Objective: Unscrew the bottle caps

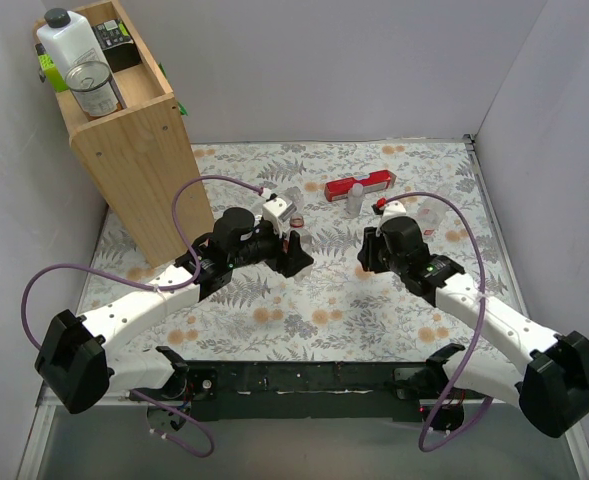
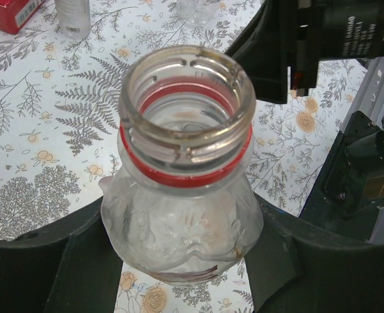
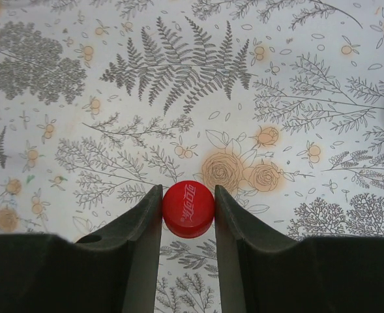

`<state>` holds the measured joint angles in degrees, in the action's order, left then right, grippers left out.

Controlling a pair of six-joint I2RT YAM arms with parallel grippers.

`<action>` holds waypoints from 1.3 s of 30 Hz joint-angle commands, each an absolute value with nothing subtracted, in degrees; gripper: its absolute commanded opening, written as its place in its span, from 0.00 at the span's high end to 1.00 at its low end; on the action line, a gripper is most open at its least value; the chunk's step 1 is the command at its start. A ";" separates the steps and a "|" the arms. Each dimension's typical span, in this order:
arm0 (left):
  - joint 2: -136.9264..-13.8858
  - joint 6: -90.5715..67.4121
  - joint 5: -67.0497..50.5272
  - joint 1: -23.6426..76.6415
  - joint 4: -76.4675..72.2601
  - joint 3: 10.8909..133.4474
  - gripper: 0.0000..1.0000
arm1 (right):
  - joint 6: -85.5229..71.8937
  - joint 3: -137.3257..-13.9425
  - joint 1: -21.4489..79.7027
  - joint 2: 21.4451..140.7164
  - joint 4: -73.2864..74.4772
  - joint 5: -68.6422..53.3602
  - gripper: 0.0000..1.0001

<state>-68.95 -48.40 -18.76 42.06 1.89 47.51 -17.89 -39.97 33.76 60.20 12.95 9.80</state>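
Observation:
My left gripper (image 2: 185,264) is shut on a clear plastic bottle (image 2: 185,215), its jaws pressing the body from both sides. The bottle's threaded neck (image 2: 188,107) is open, with only a red ring below the thread. My right gripper (image 3: 188,192) is shut on a small red bottle cap (image 3: 188,210) with white lettering and holds it well above the floral cloth. In the top view the left gripper (image 1: 296,250) and right gripper (image 1: 366,258) face each other a short way apart at mid-table. The held bottle is mostly hidden there.
A long red box (image 1: 359,186) lies at the back, with a small clear bottle (image 1: 354,198) in front of it. That bottle also shows in the left wrist view (image 2: 73,16). A wooden crate (image 1: 124,130) at the back left holds a white jug (image 1: 69,45) and a can (image 1: 94,88).

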 commanded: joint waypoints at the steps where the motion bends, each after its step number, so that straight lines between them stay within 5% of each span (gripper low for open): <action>1: -68.29 -47.55 -18.19 42.01 1.76 47.55 0.81 | -19.86 -38.76 34.10 64.06 3.08 14.23 0.99; 27: -68.03 -46.50 -17.75 42.10 2.55 47.90 0.81 | -21.98 -52.37 33.49 97.73 -2.11 28.56 0.98; 39: -68.82 -46.23 -18.02 42.10 2.64 47.99 0.81 | -21.09 -61.52 30.41 107.14 -1.41 28.74 0.83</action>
<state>-68.99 -47.29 -18.37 42.06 2.63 47.51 -21.63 -58.70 31.35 105.21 -1.37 27.07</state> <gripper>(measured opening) 0.595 0.403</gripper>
